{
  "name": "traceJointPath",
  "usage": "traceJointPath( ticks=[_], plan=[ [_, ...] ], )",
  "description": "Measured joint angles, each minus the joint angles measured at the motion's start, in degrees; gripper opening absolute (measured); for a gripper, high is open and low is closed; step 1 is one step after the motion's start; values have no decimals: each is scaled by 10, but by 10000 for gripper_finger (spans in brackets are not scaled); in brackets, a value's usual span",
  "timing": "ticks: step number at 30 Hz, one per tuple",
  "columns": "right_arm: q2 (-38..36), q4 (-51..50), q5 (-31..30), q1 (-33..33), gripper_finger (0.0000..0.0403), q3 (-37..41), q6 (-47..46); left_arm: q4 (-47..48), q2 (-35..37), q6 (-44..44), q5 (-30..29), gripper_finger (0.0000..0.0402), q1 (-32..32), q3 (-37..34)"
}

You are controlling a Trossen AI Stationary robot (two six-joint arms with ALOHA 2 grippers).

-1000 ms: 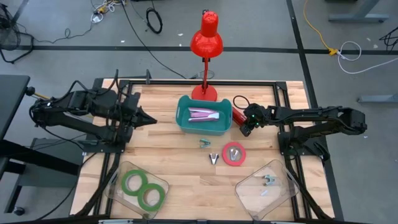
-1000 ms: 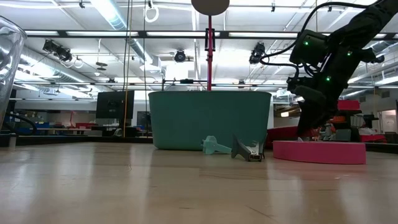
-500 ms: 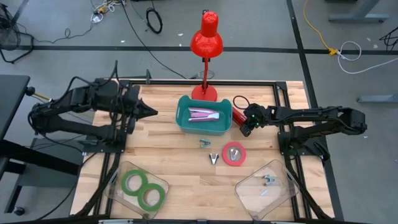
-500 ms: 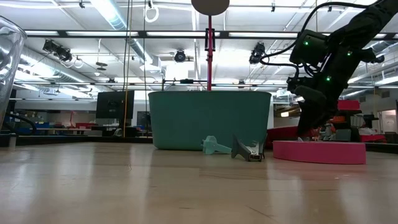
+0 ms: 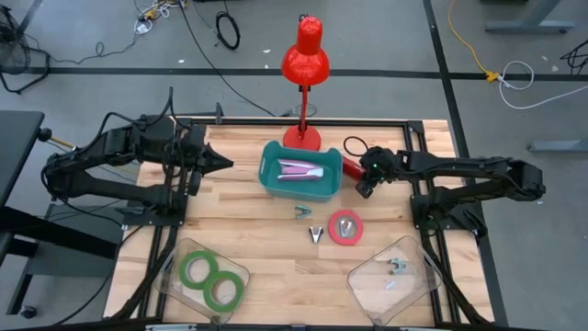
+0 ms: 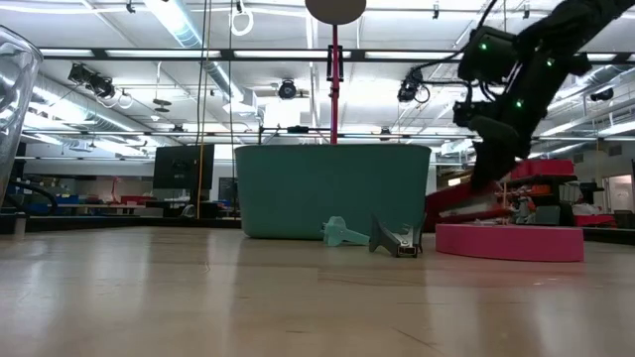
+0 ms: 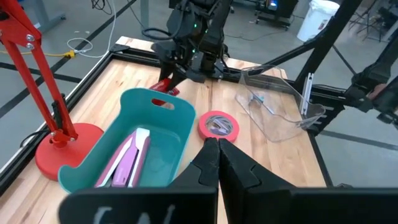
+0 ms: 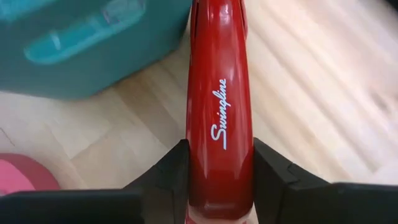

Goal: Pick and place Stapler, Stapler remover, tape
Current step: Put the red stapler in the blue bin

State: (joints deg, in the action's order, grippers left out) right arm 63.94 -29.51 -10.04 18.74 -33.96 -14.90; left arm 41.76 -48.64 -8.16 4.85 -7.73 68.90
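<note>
Pinching the red stapler (image 8: 219, 118) in my right gripper (image 5: 365, 182), fingers (image 8: 168, 177) clamped on both its sides, just beside the teal bin (image 5: 272, 182) at its right end, lifted off the tabletop (image 5: 248, 230). Pink stapler (image 5: 299, 169) lies inside the bin. Red-pink tape (image 5: 345, 227) sits near 2 staple removers (image 5: 316, 233). Green rolls (image 5: 208, 278) in the clear tray (image 5: 241, 272). Left gripper (image 5: 220, 165) pressed together, hovering left of bin.

A red desk lamp (image 5: 304, 55) stands behind the teal bin (image 5: 299, 187); clear trays (image 5: 415, 287) sit near the table's front corners.
</note>
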Motion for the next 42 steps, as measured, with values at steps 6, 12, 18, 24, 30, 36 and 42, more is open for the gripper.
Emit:
traceJointPath(
  ticks=[6,12,18,24,30,36,42],
  plan=[
    [-1,-80,-44,0,120,-67,37,0,0,-1,0,4,0,0],
    [-1,-149,-92,3,120,-124,54,0,0,-1,0,4,0,0],
    [-1,-193,-175,4,120,-171,54,0,0,-1,0,5,0,0],
    [-1,-208,-190,4,120,-203,59,0,0,-1,0,5,0,0],
    [-2,-201,-150,4,120,-229,85,0,0,-1,0,5,0,0],
    [-9,-153,-51,4,120,-241,119,0,1,-1,0,5,0,0],
    [-12,-102,16,3,120,-241,117,0,1,0,0,5,0,0]
  ],
)
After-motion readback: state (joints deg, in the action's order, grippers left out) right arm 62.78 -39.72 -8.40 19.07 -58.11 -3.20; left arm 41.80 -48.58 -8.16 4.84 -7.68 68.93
